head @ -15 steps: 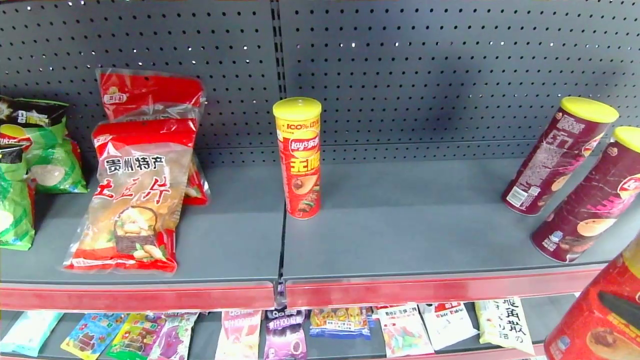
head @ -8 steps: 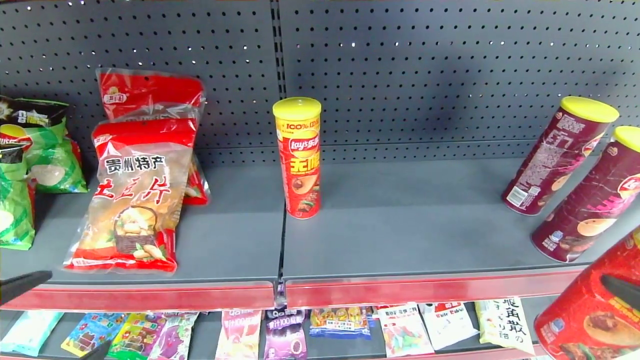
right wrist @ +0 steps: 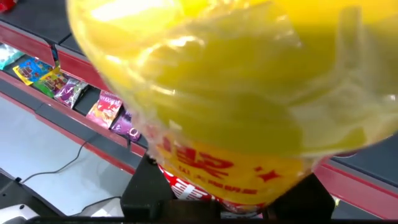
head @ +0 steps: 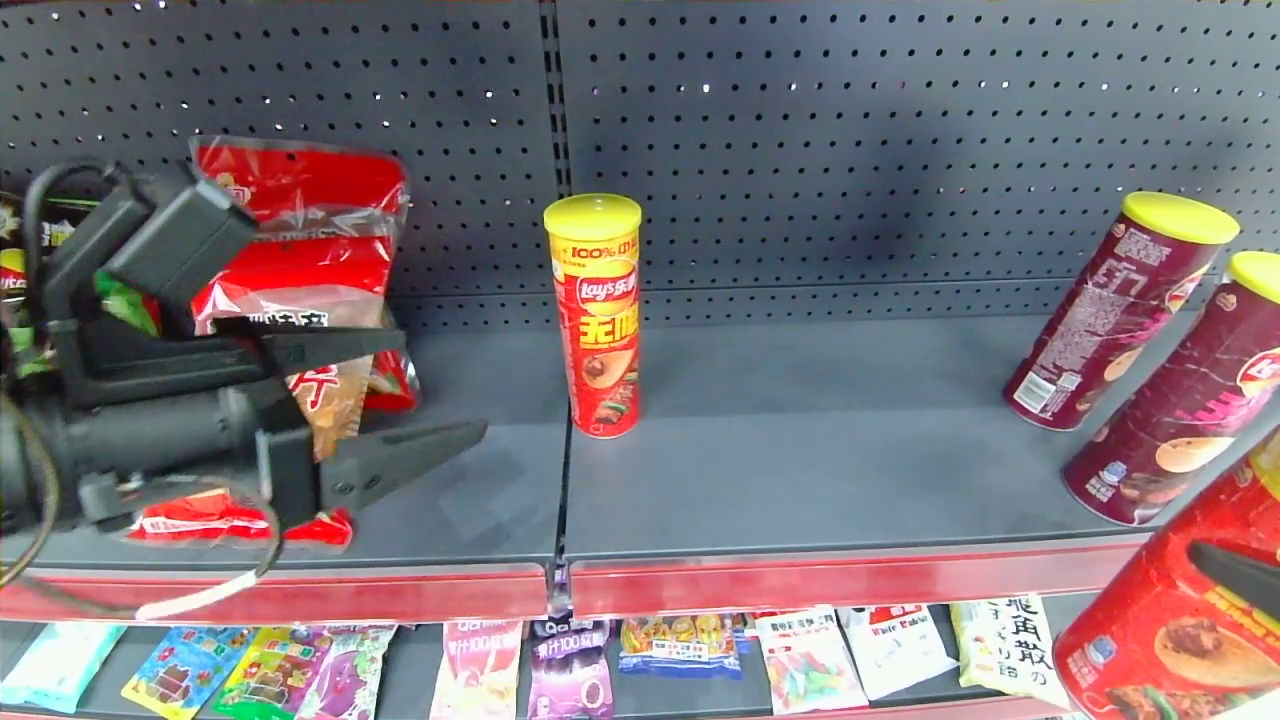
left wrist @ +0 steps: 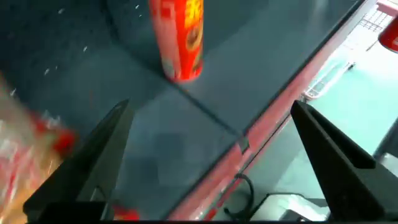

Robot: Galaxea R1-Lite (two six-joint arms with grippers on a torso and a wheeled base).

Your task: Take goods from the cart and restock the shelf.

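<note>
Presently the right pincer (head: 1238,585) is clenched on the held can (head: 1160,640), a red tube with a yellow lid. It sits low at the robot's right, in front of and below the red front edge of the shelf (head: 800,470). One dark finger lies across the tube's side. The item is not yet on the shelf.

The left pincer (head: 445,385) is released, its jaws wide apart and carrying nothing. It hovers over the shelf's left part, in front of the red snack bags (head: 300,200) and left of the standing red can (head: 600,320).

Judgement: the held can matches the standing one, so the bare stretch between that one and the maroon cans (head: 1110,310) is the likely slot. The side grip leaves the base free for an upright set-down. Risk: the maroon cans stand close to the approach path.
</note>
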